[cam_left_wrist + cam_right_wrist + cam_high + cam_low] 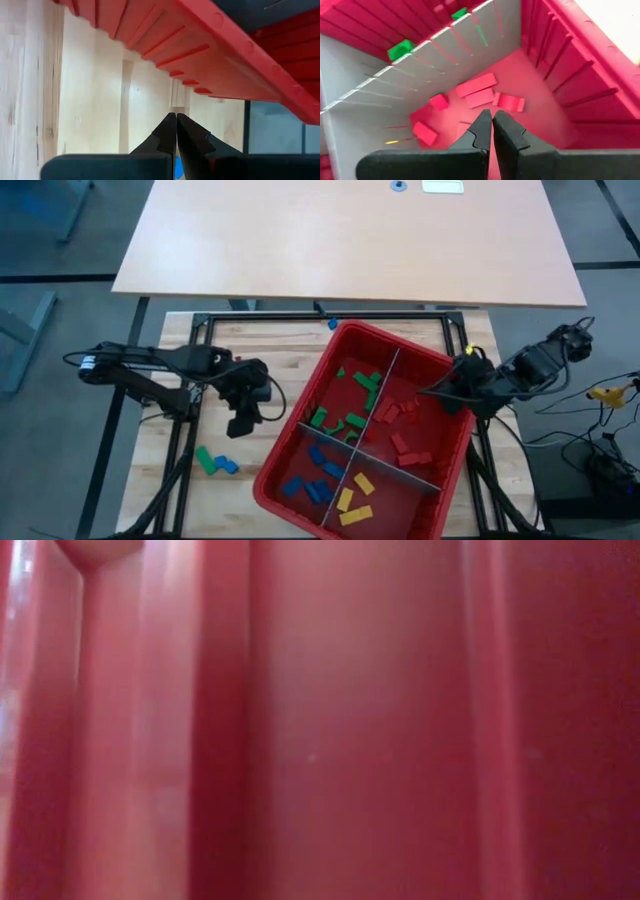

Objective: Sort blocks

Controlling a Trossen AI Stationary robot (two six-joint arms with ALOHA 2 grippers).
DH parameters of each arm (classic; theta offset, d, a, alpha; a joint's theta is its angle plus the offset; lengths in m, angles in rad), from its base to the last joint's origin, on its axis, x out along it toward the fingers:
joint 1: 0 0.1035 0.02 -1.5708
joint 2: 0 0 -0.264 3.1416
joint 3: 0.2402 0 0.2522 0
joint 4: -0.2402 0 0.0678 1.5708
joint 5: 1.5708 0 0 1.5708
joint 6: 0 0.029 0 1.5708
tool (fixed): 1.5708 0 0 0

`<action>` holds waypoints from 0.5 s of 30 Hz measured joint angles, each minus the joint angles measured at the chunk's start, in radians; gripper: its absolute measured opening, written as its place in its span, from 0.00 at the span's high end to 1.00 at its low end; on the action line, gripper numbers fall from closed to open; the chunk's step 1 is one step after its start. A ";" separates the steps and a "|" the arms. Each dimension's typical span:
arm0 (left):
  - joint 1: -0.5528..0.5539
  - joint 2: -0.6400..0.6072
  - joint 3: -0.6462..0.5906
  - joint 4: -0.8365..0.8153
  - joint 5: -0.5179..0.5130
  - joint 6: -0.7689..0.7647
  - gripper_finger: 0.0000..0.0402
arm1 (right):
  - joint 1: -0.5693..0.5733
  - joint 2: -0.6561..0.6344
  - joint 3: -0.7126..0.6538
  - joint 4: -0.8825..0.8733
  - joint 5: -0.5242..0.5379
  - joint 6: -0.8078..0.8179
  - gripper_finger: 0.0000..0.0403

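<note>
Both grippers pinched together, empty: left gripper (243, 423) over pale grained wood beside the ribbed red bin (445, 470), right gripper (492, 127) above flat red blocks (476, 85)

The left arm is reaching in from the left, its gripper (243, 423) pointing down toward the tabletop (170, 470), jaws pressed together and holding nothing. The right gripper (447, 393) is angling inward from the right, jaws nearly closed, empty.

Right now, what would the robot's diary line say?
left gripper: shut, above table beside red bin | right gripper: shut, above red blocks | loose: green block, blue block
</note>
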State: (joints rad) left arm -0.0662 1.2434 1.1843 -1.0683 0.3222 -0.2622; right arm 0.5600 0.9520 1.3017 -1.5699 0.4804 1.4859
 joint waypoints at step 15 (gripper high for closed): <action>0.000 -0.083 0.014 -0.003 -0.026 -0.087 1.00 | -0.298 0.154 -0.036 -0.001 -0.023 -0.261 1.00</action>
State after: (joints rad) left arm -0.0663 1.1603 1.1980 -1.0715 0.2966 -0.3497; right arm 0.2623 1.1064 1.2655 -1.5709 0.4572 1.2248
